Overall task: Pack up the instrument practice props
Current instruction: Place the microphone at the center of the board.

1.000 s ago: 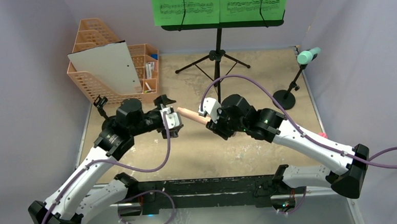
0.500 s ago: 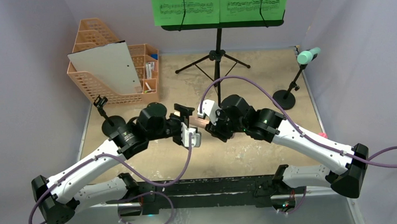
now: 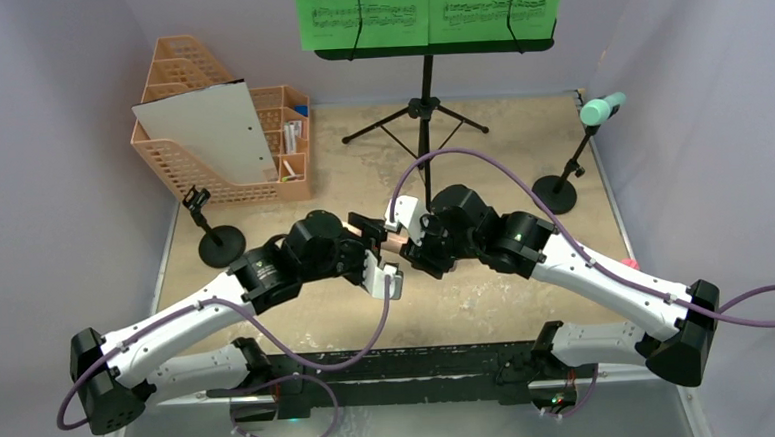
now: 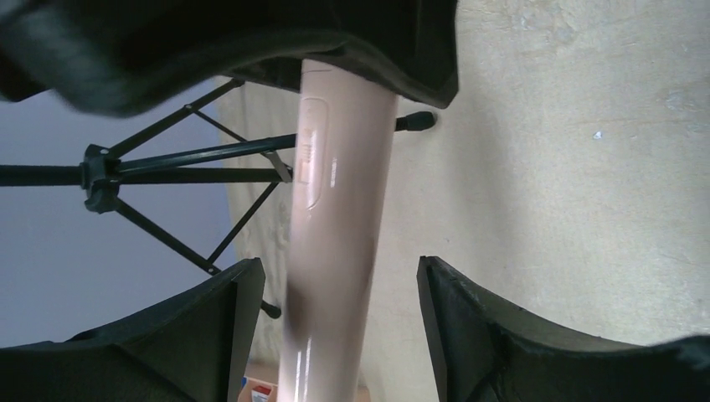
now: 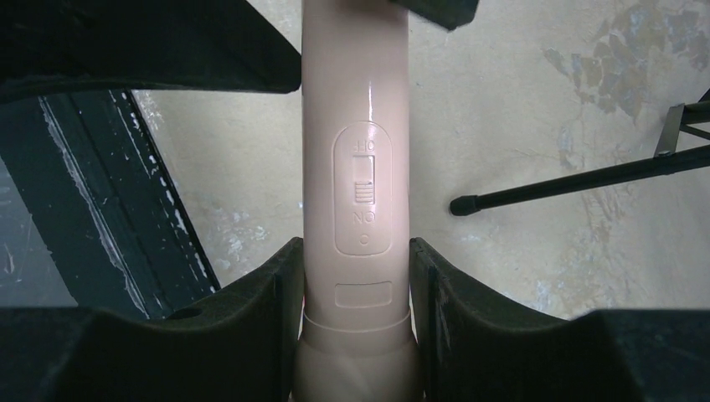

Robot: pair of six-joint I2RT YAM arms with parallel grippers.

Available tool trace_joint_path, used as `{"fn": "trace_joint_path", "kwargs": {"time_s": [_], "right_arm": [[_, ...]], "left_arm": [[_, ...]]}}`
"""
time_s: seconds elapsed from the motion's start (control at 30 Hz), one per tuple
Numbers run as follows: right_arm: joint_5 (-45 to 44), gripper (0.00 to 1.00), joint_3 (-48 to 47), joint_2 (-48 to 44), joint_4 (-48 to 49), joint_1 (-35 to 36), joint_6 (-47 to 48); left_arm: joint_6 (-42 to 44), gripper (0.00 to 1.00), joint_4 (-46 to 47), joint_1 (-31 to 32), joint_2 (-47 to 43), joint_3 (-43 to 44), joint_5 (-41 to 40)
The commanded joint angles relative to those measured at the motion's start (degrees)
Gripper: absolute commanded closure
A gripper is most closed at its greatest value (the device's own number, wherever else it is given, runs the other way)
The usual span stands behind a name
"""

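At the far left an orange mesh organizer (image 3: pixel 185 159) stands at the back of the table (image 3: pixel 528 291) with a grey-white board (image 3: pixel 209 133) leaning in it. Just in front, a small black holder (image 3: pixel 221 245) sits bare on its round base.

The left arm (image 3: pixel 183 314) stretches low from the near left corner toward the middle, its wrist rolled over. The left gripper (image 4: pixel 339 276) has its jaws apart, one on each side of the pink microphone (image 3: pixel 393 239) handle, with clear daylight on one side.

The microphone lies level above the table's middle, in front of the tripod legs. The right gripper (image 5: pixel 356 260) is clamped on it, both pads pressed to the handle. A slider switch faces that wrist camera; its lettering is upside down there, "ON" legible, the other word likely "OFF".

The right arm (image 3: pixel 607 277) reaches in from the near right corner, elbow bent.

Behind stands the music stand (image 3: pixel 426 106) with two green pages (image 3: pixel 363 9), their print too small to read. At right, a mint microphone (image 3: pixel 603 109) perches in the second holder (image 3: pixel 556 193).
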State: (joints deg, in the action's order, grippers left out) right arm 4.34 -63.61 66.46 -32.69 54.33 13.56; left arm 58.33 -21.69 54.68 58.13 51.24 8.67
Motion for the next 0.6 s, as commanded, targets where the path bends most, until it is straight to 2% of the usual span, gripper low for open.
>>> {"fn": "trace_joint_path", "kwargs": {"time_s": [0.0,0.1,0.27,0.4,0.57], "right_arm": [[1.73,1.00,-0.74,-1.37,1.42,0.23,0.59],[1.81,1.00,-0.55,-1.82,1.65,0.25,0.30],[2.49,1.00,-0.46,-2.25,1.92,0.25,0.30],[2.65,1.00,-0.46,-1.95,1.97,0.25,0.41],[3.11,1.00,-0.37,-1.78,2.16,0.24,0.48]], "left_arm": [[1.60,0.32,2.48,1.62,1.08,-1.21,-0.45],[2.06,0.45,3.08,2.33,1.07,-2.07,-1.36],[2.23,0.53,4.91,2.84,1.07,-3.22,-1.51],[2.23,0.53,5.62,3.44,1.86,-3.46,-1.21],[1.79,0.47,7.52,3.94,2.33,-4.25,-0.66]]}}
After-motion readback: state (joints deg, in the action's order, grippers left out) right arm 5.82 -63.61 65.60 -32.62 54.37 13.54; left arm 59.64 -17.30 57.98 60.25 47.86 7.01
